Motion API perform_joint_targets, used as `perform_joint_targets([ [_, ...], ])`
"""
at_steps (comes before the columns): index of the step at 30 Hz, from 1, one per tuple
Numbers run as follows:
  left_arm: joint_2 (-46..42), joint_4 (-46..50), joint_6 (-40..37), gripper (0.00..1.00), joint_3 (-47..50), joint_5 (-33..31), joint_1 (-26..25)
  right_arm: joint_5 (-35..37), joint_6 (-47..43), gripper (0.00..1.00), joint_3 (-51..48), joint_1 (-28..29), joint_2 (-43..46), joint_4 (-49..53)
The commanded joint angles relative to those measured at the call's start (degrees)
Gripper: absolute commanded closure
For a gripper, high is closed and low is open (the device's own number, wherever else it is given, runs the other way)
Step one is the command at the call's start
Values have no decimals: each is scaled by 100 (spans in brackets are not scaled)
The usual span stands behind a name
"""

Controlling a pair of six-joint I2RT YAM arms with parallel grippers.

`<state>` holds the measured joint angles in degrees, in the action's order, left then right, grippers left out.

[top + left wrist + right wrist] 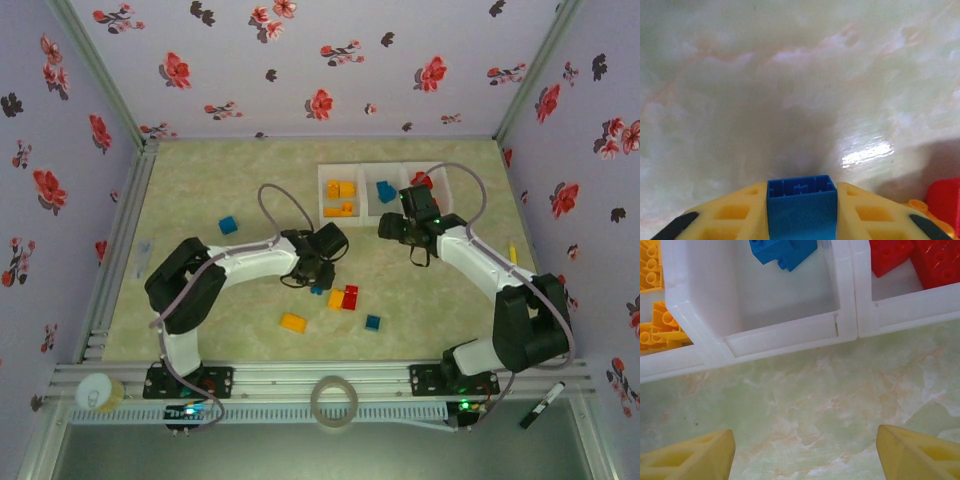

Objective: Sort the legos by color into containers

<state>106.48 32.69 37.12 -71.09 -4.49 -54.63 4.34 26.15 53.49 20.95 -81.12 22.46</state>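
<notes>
While one blue lego (801,212) is sitting clamped between the yellow fingers (730,215) of the left gripper (801,189), touching both, we are finding it on the near side of the white tray (790,335), toward the tray's left end and well apart from its wall. It is hanging close over the marbled table (790,90), and we cannot tell whether it is touching the surface. We are seeing a red lego (350,297) and an orange-yellow lego (336,298) lying against each other just beside that gripper, on its side away from the tray; both are also edging into the left wrist view at the lower right. Farther from the tray, we are noticing an orange-yellow brick (293,322) and a blue brick (372,322), while a lone blue lego (228,225) is lying well off the tray's left end. Inside the tray, we are reading the colours by compartment: orange-yellow pieces (652,325) in the left one, a blue piece (782,252) in the middle, red pieces (920,260) in the right. The right gripper (805,440) is hovering just outside the near wall of the tray's middle compartment, its jaws standing wide apart with bare table between them.
</notes>
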Motion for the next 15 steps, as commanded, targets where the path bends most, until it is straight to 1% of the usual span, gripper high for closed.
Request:
perform_joint_targets([
  [1,101,304,-346,69,-584,-228,112,209,21,25,-1,35,223,174],
  [8,571,536,-784,70,-1945,-237,382,535,26,24,-10,-10,499,418],
  [13,1212,728,-1053,70,-3264,-212,579,585,13,24,-108,-148,789,565],
  [15,1475,669,-1134,71,-3741,-189,619,593,13,23,-153,-203,921,623],
])
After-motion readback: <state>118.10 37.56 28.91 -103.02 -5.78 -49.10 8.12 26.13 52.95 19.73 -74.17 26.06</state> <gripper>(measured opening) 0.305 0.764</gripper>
